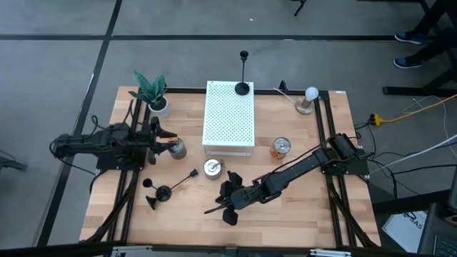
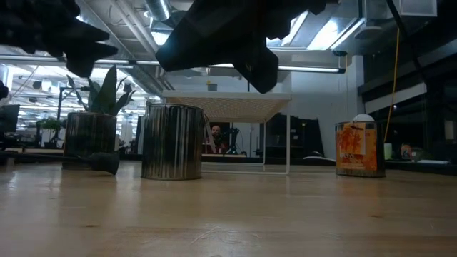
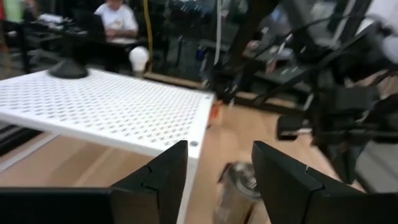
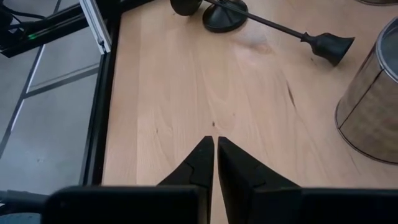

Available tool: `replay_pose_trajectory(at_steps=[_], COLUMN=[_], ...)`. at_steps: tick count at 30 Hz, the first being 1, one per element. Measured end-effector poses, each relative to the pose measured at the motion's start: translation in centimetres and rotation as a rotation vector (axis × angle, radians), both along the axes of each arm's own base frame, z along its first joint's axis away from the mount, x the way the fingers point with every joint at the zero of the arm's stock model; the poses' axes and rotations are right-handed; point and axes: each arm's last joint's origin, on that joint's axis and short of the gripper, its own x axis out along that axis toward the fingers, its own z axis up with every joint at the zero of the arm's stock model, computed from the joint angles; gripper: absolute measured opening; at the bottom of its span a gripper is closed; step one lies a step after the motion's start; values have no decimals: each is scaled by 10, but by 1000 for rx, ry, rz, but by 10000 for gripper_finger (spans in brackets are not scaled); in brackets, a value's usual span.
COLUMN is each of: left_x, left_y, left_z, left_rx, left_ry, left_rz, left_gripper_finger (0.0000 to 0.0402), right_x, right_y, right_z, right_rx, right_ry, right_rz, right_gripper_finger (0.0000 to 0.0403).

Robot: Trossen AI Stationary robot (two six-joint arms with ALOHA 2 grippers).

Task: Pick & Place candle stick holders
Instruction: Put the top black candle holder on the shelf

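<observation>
One black candle stick holder (image 1: 243,87) stands upright on its round base at the far edge of the white perforated shelf (image 1: 228,121). Another (image 1: 177,183) lies on its side on the table at the near left, base and cup on the wood; it also shows in the right wrist view (image 4: 273,26). A further dark holder (image 1: 151,196) stands upright beside it. My right gripper (image 1: 208,211) hovers shut over bare wood (image 4: 214,142), right of the lying holder. My left gripper (image 3: 217,168) is open at the left, level, with a silver tin (image 3: 239,193) just ahead of its fingers.
A second silver tin (image 1: 213,168) and an orange can (image 1: 281,148) stand near the shelf's front. A potted plant (image 1: 151,93) is at the far left and a white bulb on a wooden base (image 1: 309,98) at the far right. Black rails run along both table sides.
</observation>
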Motion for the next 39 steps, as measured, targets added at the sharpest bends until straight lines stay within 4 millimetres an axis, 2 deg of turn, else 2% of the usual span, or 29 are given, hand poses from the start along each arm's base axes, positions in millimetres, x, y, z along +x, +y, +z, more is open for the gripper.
replay_pose_trajectory(at_steps=[4,9,17,25,30,34,39], left_x=[-4,-4,2,4,9,11,15], left_y=[-3,-8,-18,-22,-24,-23,-23], left_z=[14,21,16,7,8,23,62], left_rx=[12,-35,-62,-182,-210,-195,-133], left_ry=[93,225,340,445,437,406,343], left_rz=[7,-58,-184,-122,-93,-53,-46], left_gripper_finger=[159,142,108,58,21,3,2], right_x=[0,-1,-1,-1,0,0,0], right_y=[0,0,0,0,0,0,0], right_z=[0,-1,-1,-1,-1,-1,-1], right_rx=[-33,-48,-85,-84,-83,-83,-83], right_ry=[2,4,-2,-2,-3,-4,-3], right_rz=[23,33,61,61,61,61,61], right_gripper_finger=[24,24,24,24,24,24,24])
